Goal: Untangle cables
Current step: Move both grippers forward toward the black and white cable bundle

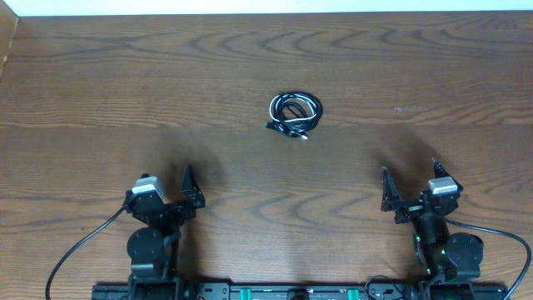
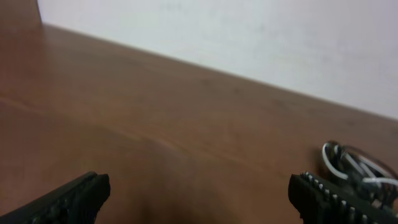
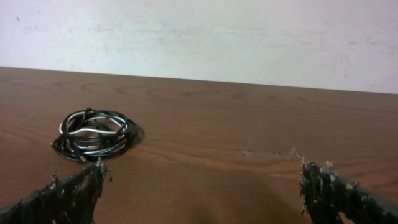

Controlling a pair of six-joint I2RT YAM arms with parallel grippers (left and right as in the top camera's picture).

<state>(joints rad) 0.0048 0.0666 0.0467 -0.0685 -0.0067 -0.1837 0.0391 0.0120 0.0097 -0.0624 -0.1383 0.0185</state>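
1. Near the middle of the table [image 1: 100,83], toward its far side, the cables [image 1: 295,115] are seen lying coiled together in one small bundle, black strands mixed with white.
2. The left gripper [image 2: 199,186] is held above the wood with its jaws spread wide and empty; the bundle is seen ahead to its right.
3. The right gripper [image 3: 199,180] is likewise spread wide and empty, with the coil ahead to its left, well apart.
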